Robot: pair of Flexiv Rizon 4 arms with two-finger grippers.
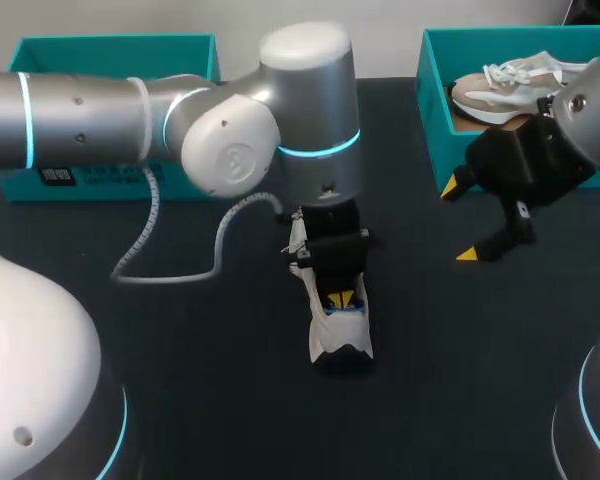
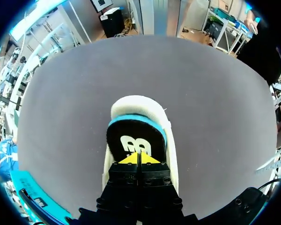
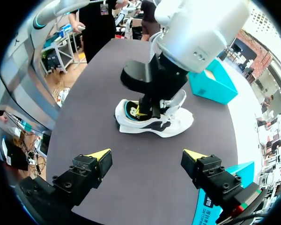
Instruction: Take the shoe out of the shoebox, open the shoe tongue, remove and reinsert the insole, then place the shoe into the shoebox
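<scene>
**Left gripper closed inside the shoe at mid-table; right gripper open beside the shoebox**

The white shoe point(image 1: 342, 340) stands upright on the dark table point(image 1: 230, 400), near its middle and well apart from the teal shoebox point(image 1: 432, 110) at the far right. Its heel points toward the robot. The left arm comes in from the left and turns straight down over the shoe, so that the left gripper point(image 2: 139, 158) sits in the shoe's opening. In the left wrist view its two yellow tips are pressed together with only a thin line between them. They lie directly on the black insole point(image 2: 131, 138), which has a teal edge and a white mark and lies inside the shoe. Whether the tips pinch any part of the insole cannot be told. The right wrist view shows the shoe from the side, with a dark stripe along its flank and its laces loose beside the left gripper.

The right gripper point(image 1: 459, 222) hangs above the table just in front of the shoebox, with its fingers spread wide and nothing between them. A second, pale shoe point(image 1: 510, 85) lies in the shoebox. Another teal box point(image 1: 110, 50) stands at the far left of the table, behind the left arm. A grey cable point(image 1: 170, 272) loops down from that arm above the table.
</scene>
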